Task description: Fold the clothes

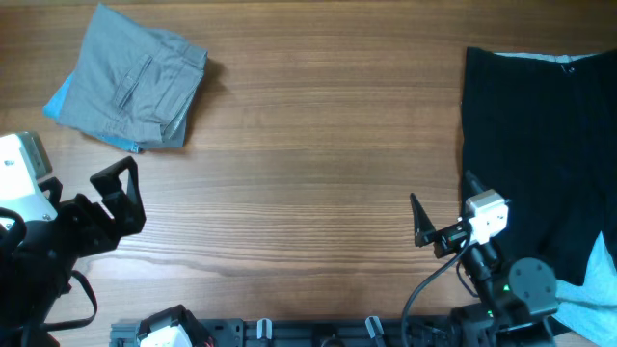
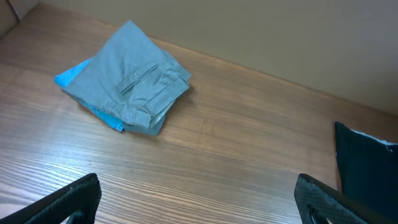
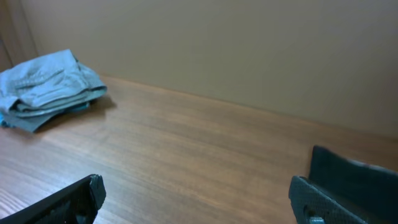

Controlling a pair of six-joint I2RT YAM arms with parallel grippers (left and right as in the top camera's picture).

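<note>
grey shorts (image 1: 130, 87): woven, folded square, ahead of left gripper (image 1: 135, 196) | left and right gripper (image 1: 440, 188): jaws wide, empty | table (image 1: 308, 145): wood-grain

I can't make out any writing from my three views. No lettering, label, brand mark or number can be read on the folded grey shorts (image 1: 130, 82), on the black garment (image 1: 530, 145) or on the wooden worktop (image 1: 318, 145).
</note>
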